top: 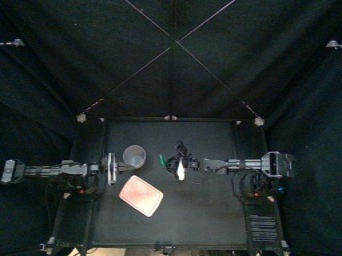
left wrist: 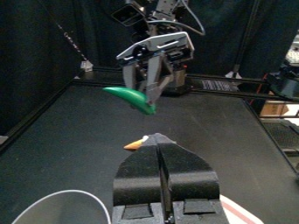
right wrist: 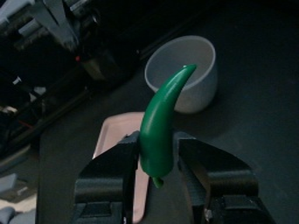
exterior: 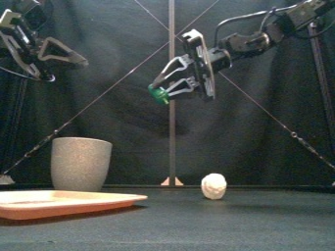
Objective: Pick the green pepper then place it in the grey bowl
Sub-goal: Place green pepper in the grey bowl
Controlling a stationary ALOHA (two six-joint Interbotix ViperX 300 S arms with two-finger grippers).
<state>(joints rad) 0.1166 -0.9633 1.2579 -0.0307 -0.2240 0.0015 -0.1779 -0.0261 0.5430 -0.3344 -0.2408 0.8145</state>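
My right gripper (exterior: 179,84) hangs high above the table, shut on a curved green pepper (exterior: 159,95) whose tip points to the back and slightly up. In the right wrist view the pepper (right wrist: 162,114) stands between the jaws, with the tall grey speckled cup (right wrist: 184,70) below and beyond it. The cup (exterior: 81,163) stands upright at the table's left, apart from the pepper. From above, the pepper (top: 167,158) lies just right of the cup (top: 135,153). My left gripper (left wrist: 163,166) is shut and empty, resting at the left near the cup.
A flat pink tray (exterior: 66,203) lies at the front left, in front of the cup. A small white toy (exterior: 214,185) sits on the table near the middle, below the right gripper (top: 179,158).
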